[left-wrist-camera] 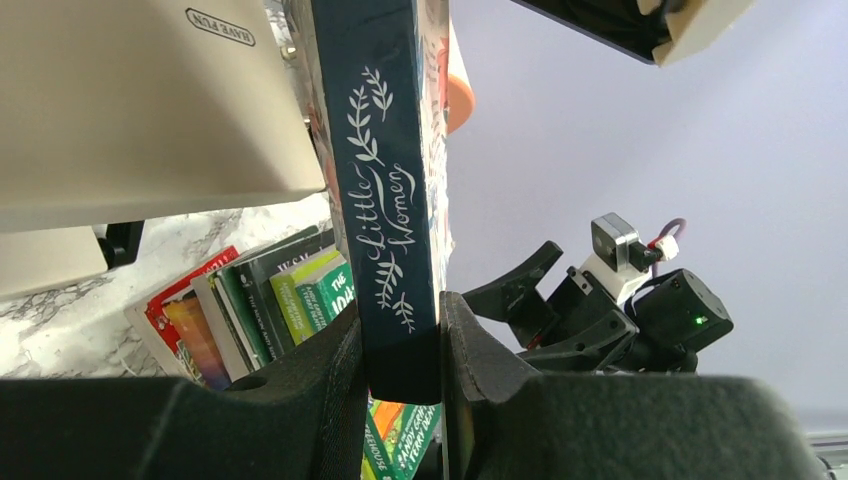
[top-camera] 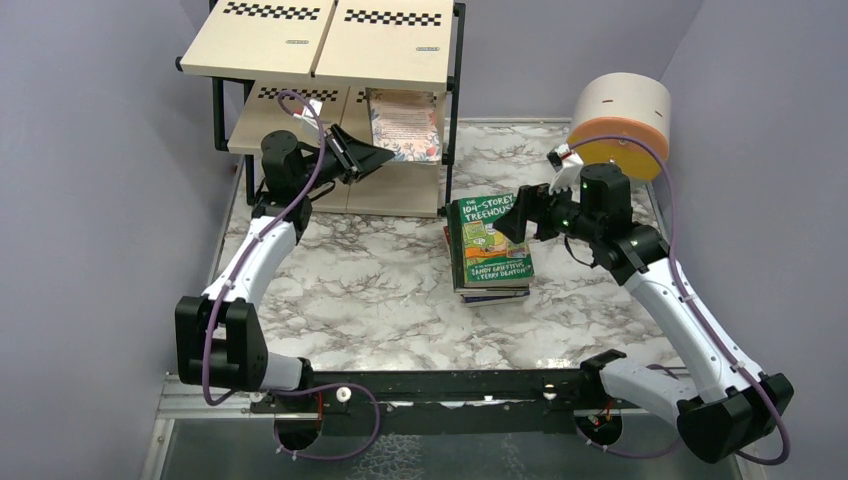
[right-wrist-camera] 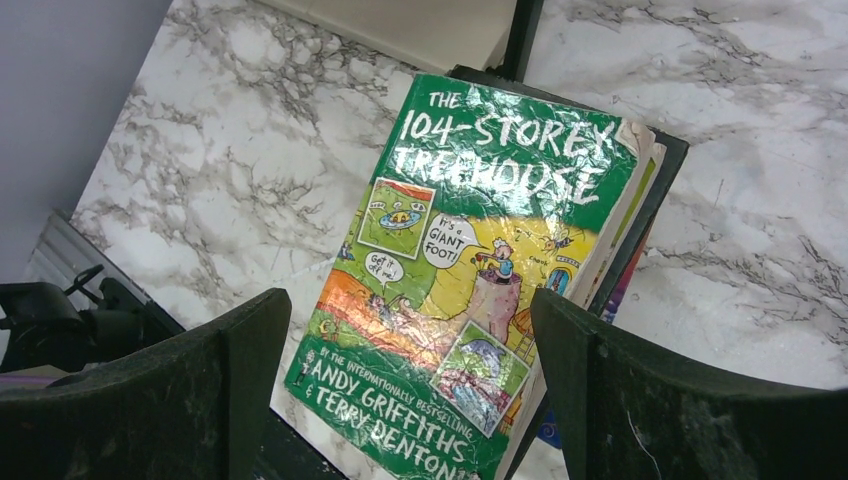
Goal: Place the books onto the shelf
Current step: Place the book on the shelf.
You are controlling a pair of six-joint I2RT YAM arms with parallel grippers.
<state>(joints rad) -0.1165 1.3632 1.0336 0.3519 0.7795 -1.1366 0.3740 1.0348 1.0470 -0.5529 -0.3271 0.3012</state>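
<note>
Left jaws clamp Little Women (left-wrist-camera: 385, 200), title legible wrist-view only; right jaws apart, seemingly above stack (top-camera: 487, 258).

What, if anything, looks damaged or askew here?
The top green book is worn: its cover is creased and its upper right corner frayed. The books under it jut out unevenly. Nothing is spilled.

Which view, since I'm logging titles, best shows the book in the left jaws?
Left wrist: the book is mid-frame, spine-on, reading Little Women, pinched between the jaws. Top external shows only its floral cover, small, by the shelf. Right wrist misses it.
</note>
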